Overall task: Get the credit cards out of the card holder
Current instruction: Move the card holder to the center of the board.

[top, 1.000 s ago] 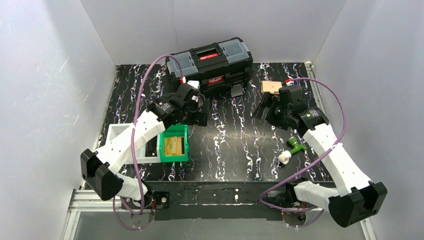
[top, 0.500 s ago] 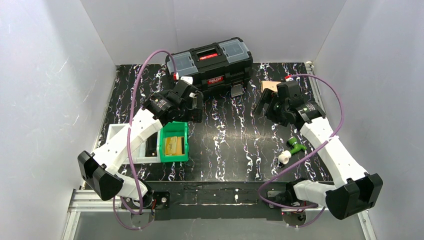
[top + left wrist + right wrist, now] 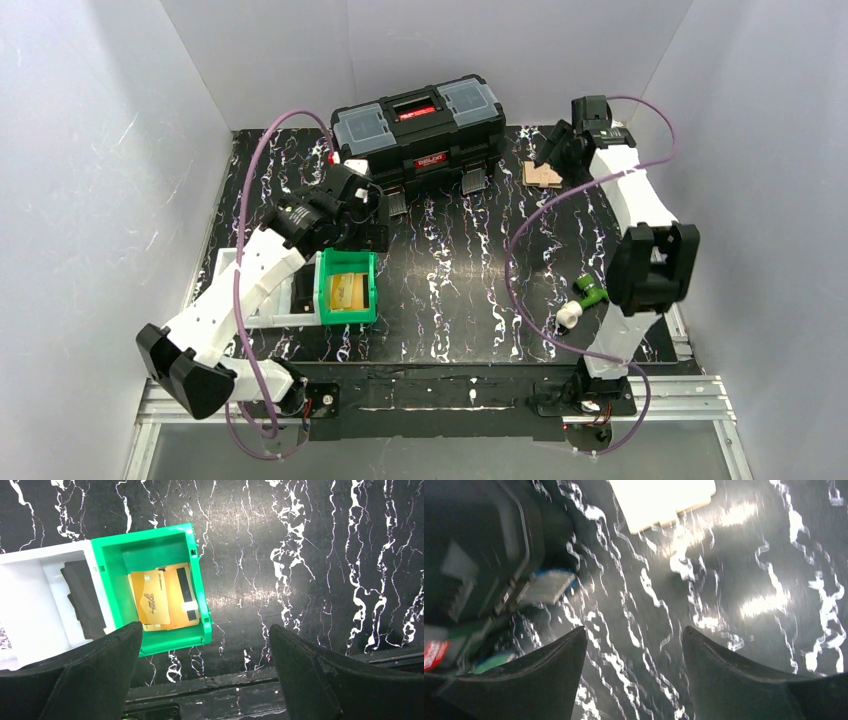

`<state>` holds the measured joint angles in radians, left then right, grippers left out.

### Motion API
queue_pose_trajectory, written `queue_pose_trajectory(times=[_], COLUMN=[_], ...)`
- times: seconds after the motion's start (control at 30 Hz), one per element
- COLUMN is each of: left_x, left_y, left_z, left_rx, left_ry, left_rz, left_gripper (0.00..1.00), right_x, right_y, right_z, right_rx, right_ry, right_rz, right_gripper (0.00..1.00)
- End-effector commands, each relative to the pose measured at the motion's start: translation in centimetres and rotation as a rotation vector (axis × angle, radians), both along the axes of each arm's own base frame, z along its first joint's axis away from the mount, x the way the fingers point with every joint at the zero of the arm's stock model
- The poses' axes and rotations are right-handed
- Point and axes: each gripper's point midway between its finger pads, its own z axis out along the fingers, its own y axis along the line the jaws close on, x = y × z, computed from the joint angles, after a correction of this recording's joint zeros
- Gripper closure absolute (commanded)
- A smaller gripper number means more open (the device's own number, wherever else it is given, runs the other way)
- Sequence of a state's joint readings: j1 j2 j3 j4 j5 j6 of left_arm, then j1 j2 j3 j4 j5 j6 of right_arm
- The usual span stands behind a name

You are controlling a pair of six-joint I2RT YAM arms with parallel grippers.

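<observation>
Right jaws gape near the flat tan card holder (image 3: 545,175).

The bench (image 3: 470,260) is black with white marbling. A black toolbox (image 3: 420,125) sits at its far edge, and a tan card holder (image 3: 543,175) lies flat to the right of it. On the near left a green bin (image 3: 373,287) stands against a white tray (image 3: 228,262). A small green-and-white piece (image 3: 583,300) lies on the near right.

Orange card (image 3: 150,599) in green bin (image 3: 145,537), slanted dark logo and fine print, not legible, red labels on black toolbox (image 3: 420,130), letters too small
</observation>
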<state>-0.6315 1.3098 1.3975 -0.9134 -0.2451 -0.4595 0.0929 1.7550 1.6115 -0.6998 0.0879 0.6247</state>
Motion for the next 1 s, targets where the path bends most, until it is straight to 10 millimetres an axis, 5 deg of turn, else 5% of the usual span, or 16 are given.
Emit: queue_pose_trajectory(times=[0.0, 0.27, 0.53, 0.97], left_x=[-1.9, -3.8, -4.8, -4.9], left_y=[1.5, 0.9, 1.3, 0.4], left_z=[1.2, 1.7, 1.1, 1.0], left_rx=[-0.011, -0.087, -0.08, -0.113], left_ry=[-0.005, 0.043, 0.082, 0.11], left_rz=[-0.013, -0.028, -0.022, -0.03], left_gripper=[0.02, 0.02, 0.02, 0.02], right_x=[5.3, 10.6, 14.2, 14.7], right_y=[-1.0, -1.6, -3.1, -3.3], right_z=[1.2, -3.3, -7.2, -9.2], right_rx=[-0.091, -0.15, -0.246, -0.201], right_ry=[-0.084, -0.038, -0.003, 0.043], right_rz=[0.035, 0.069, 0.088, 0.133], right_gripper=[0.28, 0.43, 0.43, 0.38])
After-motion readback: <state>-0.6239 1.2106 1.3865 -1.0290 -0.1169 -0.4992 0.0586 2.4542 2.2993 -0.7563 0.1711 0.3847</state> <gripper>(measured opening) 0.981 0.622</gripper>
